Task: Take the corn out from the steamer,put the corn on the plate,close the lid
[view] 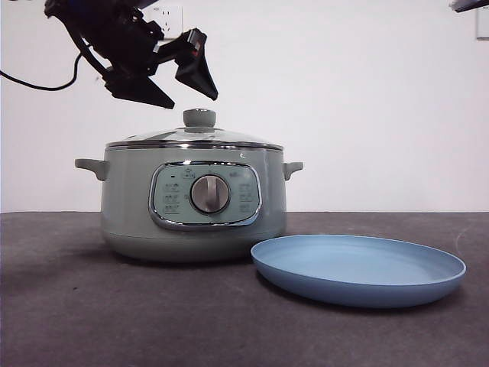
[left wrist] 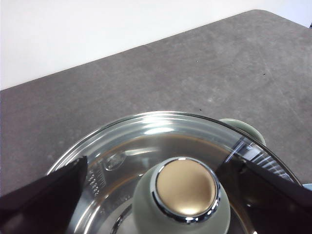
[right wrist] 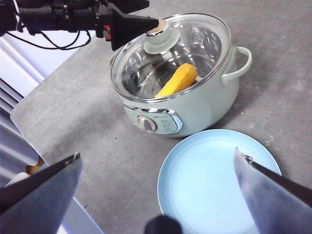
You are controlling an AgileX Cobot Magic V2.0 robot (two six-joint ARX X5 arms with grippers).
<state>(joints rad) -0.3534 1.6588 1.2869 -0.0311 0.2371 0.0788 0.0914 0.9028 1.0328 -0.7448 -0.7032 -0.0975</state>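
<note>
The sage-green steamer (view: 192,202) stands on the table with the glass lid (view: 194,138) closed on it. Through the glass the yellow corn (right wrist: 177,81) lies inside the pot. The light-blue plate (view: 357,268) sits empty to the steamer's right, in front of it. My left gripper (view: 174,89) hangs open just above the lid's green knob (left wrist: 184,195), a jaw on each side of it and clear of it. My right gripper (right wrist: 158,187) is open and empty, high above the plate (right wrist: 214,183).
The dark grey table (view: 76,306) runs to its edge on the left in the right wrist view. A black cable (view: 46,82) trails from the left arm. A wall socket (view: 166,17) is on the white back wall.
</note>
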